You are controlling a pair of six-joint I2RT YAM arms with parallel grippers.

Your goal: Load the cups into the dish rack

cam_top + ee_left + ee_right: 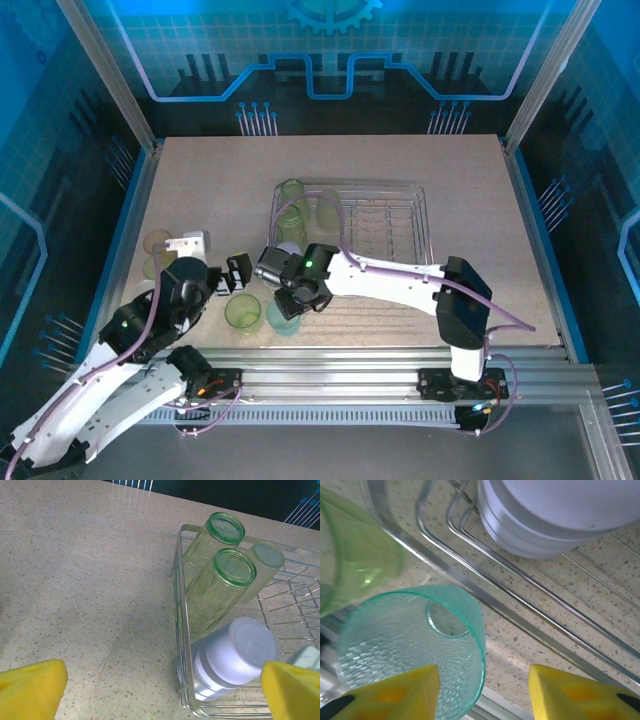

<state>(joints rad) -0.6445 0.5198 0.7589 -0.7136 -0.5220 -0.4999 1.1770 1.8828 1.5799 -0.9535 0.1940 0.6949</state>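
The silver wire dish rack [425, 215] holds two yellow-green cups [220, 587] [212, 540], a paler cup [262, 565] and a lavender-white cup [235, 655], all bottom-up along its left side. A teal cup [283, 318] stands on the table just in front of the rack's near left corner. My right gripper [287, 298] is over it, open. In the right wrist view its left finger [395, 695] is at the teal cup's [410, 650] mouth and the right finger [580, 695] is well clear of the wall. My left gripper [236, 272] is wide open with nothing in it.
A yellow-green cup [243, 312] stands upright left of the teal one. Two pale tan cups [157, 242] [155, 266] sit at the table's left side beside a white object [190, 241]. The rack's right half [385, 225] holds no cups. A metal rail [380, 360] runs along the near edge.
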